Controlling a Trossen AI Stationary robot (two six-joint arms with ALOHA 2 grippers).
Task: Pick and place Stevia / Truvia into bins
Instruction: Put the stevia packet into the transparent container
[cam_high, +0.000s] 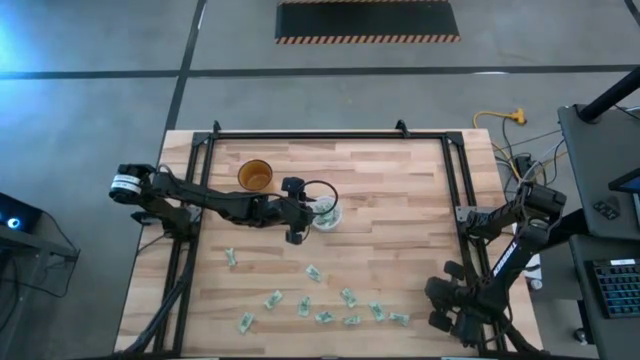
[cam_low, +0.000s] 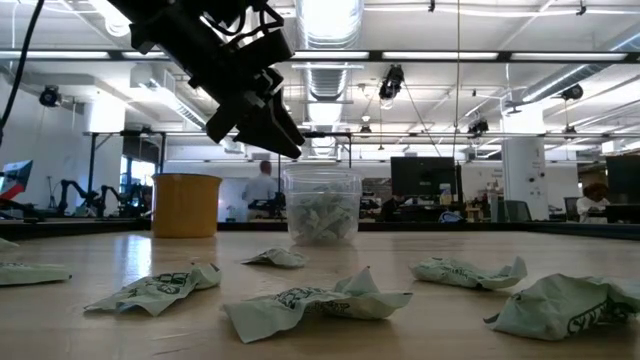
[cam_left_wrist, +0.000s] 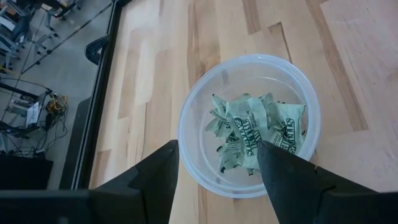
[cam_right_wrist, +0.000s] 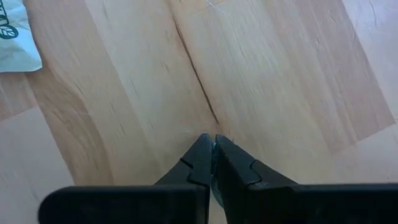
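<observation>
Several pale green and white Stevia sachets (cam_high: 325, 317) lie flat and scattered on the near half of the wooden table (cam_high: 400, 200). More sachets (cam_left_wrist: 249, 134) rest inside the translucent bin cup (cam_high: 327, 213), which stands upright at mid-table. My left gripper (cam_left_wrist: 217, 171) hangs open just above the cup's left rim, with nothing between its fingers; the low view shows this left gripper (cam_low: 270, 125) above and left of the cup (cam_low: 322, 205). My right gripper (cam_right_wrist: 213, 149) is shut near the table's near right corner, pointing down at bare wood, with one sachet (cam_right_wrist: 15, 31) lying off to the side.
An amber-brown cup (cam_high: 256, 176) stands at the far left of the bin cup. A black frame (cam_high: 330, 136) borders the table's far and side edges. Bare wood lies right of the bin cup and along the far right.
</observation>
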